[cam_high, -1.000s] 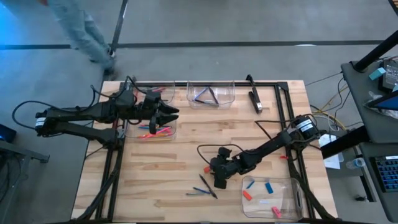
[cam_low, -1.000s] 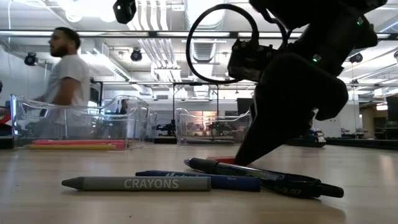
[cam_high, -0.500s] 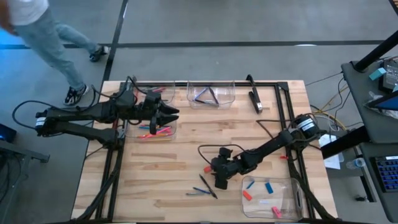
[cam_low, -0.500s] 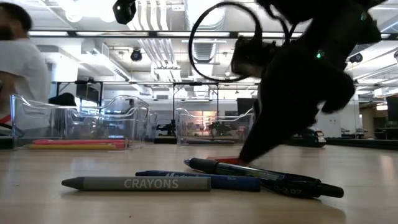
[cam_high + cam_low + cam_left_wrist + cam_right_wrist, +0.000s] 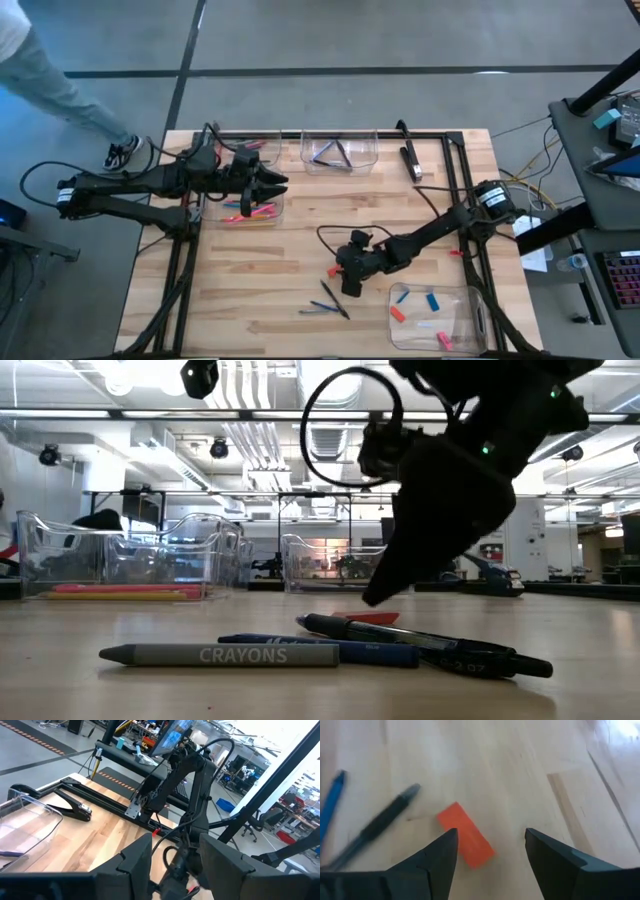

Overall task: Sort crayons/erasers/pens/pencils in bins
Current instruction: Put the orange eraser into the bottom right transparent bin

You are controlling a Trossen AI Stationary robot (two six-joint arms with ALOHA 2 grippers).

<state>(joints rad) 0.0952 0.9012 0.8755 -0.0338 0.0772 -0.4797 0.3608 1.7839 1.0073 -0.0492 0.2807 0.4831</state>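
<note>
A red-orange eraser point(image 5: 466, 841) lies flat on the table point(image 5: 280, 260), just below and between the fingers of my right gripper point(image 5: 491, 834), which is open and hovers a little above it point(image 5: 372, 598). Beside it lie two dark pens point(image 5: 420, 640) and a grey crayon point(image 5: 220, 655). Four clear bins stand on the table: one near the right front point(image 5: 470, 320) holds erasers, one at the far middle point(image 5: 340, 152) holds pens, and one at the left point(image 5: 250, 210) holds bright sticks. My left gripper point(image 5: 278, 184) hangs open over that left bin.
A fourth clear bin point(image 5: 258, 150) stands at the far left. A black tool point(image 5: 410, 160) lies at the far right of the table. A black frame rail point(image 5: 460, 190) runs along the table's right side. A person's legs point(image 5: 60, 90) show beyond the far left corner.
My right gripper has risen from the table beside the red-orange eraser and drawn slightly toward the far edge, staying open. The eraser lies where it was. The person beyond the table has walked off to the left.
</note>
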